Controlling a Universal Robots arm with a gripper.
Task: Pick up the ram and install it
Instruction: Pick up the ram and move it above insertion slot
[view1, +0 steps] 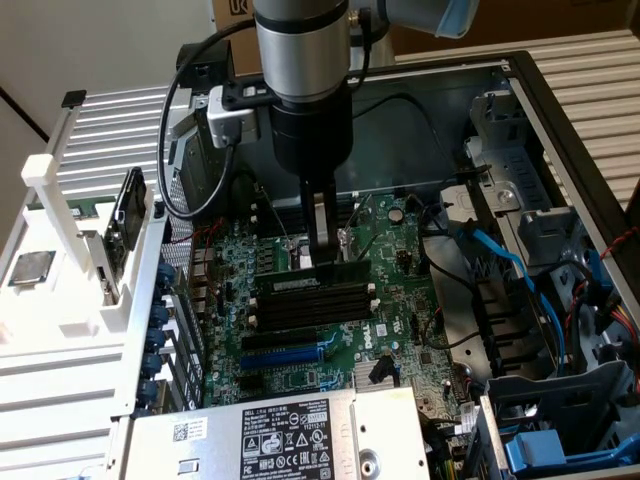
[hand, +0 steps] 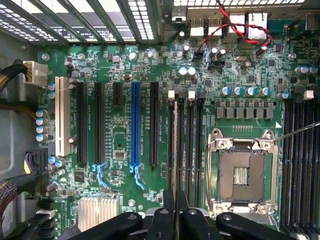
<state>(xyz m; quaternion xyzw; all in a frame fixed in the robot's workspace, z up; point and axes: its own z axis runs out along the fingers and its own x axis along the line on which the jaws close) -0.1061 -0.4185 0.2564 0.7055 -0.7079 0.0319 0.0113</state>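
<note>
Gripping with jaws pinched on the ram (view1: 343, 270), seemingly by its top edge. Held on edge and level, long side parallel to the slots (view1: 310, 302) lying at six o'clock of it in the exterior view. Poised low over the board (view1: 295, 378), not yet seated.

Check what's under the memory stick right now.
Black slots with white end clips lie under the memory stick gripped by the hand. The slot directly beneath is covered by it.
</note>
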